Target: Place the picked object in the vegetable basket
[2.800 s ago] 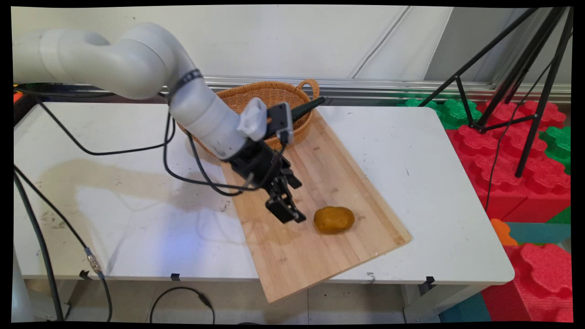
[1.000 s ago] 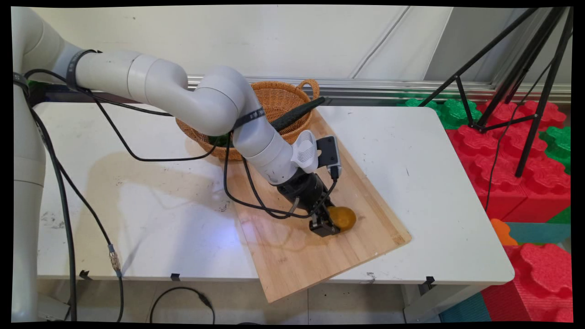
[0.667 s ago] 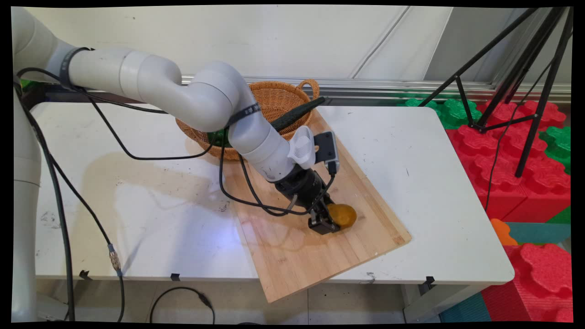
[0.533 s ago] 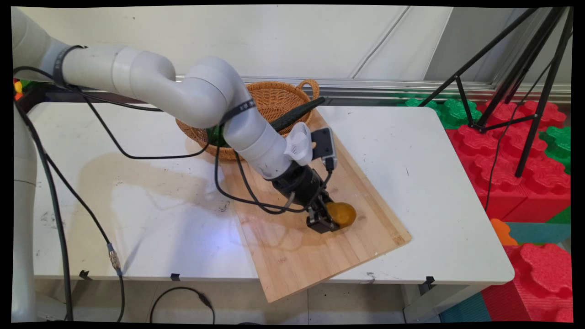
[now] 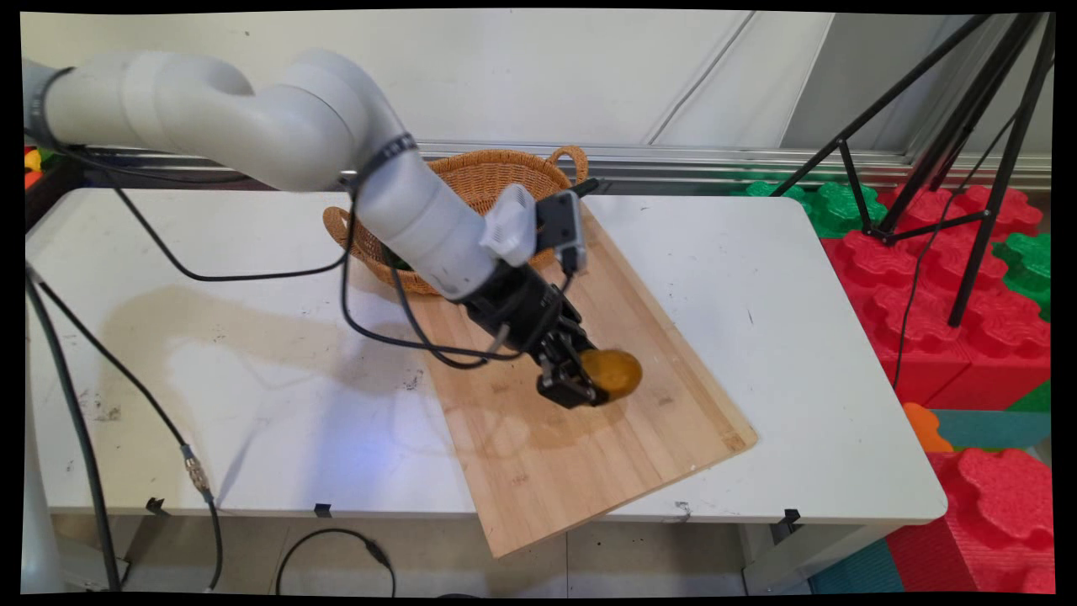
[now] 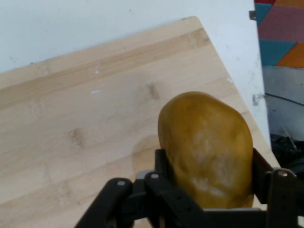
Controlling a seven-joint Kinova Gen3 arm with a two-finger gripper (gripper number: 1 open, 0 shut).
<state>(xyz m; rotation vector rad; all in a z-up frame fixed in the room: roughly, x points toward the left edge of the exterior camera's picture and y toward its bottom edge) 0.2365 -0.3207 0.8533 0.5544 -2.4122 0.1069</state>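
Jaws clamped on yellow-brown potato [image 5: 612, 374] [image 6: 205, 149], held clear above wooden board [image 5: 589, 438] [image 6: 85, 118].

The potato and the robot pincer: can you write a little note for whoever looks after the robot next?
Pincer: shut on the potato, one finger on each side of it.
Potato: lifted off the cutting board, hanging just above its middle; a moment ago it lay on the board.
Wicker basket: at the table's far side, behind the board, with a dark object partly hidden in it.
Done: potato grasped and raised.
Left: the potato is in the pincer, not set down anywhere.
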